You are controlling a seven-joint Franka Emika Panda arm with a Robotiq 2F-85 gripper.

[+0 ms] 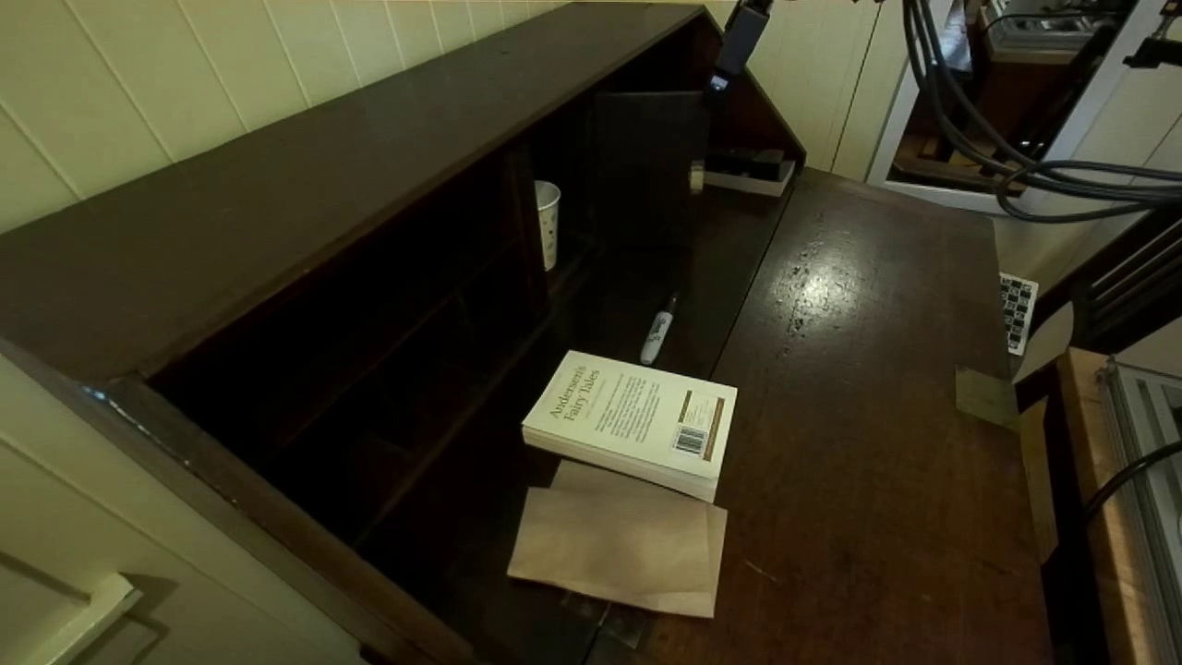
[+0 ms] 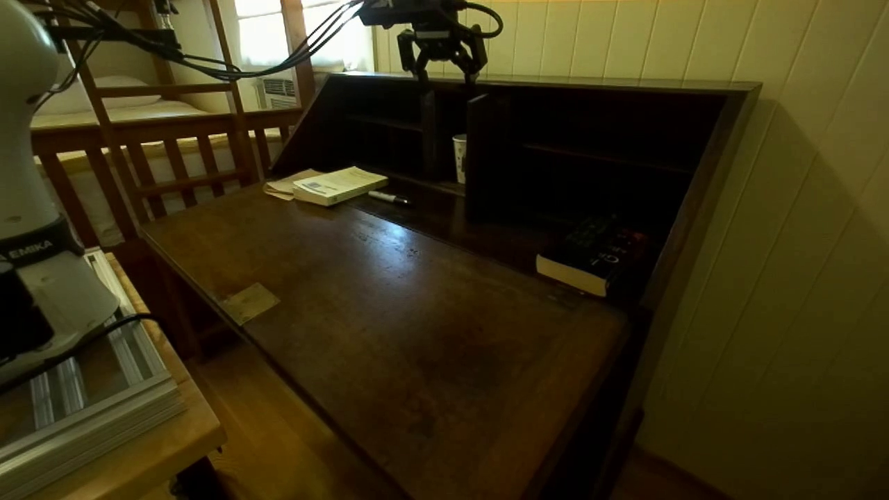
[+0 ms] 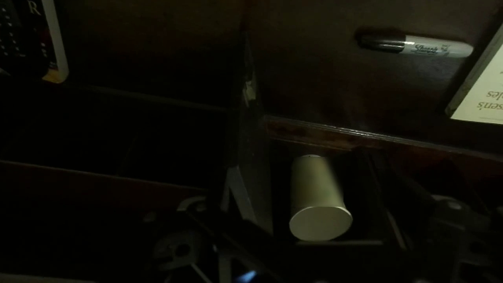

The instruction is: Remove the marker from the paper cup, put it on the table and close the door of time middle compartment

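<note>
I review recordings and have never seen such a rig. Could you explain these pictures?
The machine is a white robot arm. Its black jaws stand open, holding nothing, near the top of an open, flat dark brown wooden door. Two pictures come from cameras outside it; the dark close-up comes from one on its wrist, looking past the jaws. On the glossy dark brown wooden table lie a white marker pen with a black cap, a thick white paperback book, a tan paper sheet and a black book. A white paper cup stands upright in the dark wooden middle compartment.
</note>
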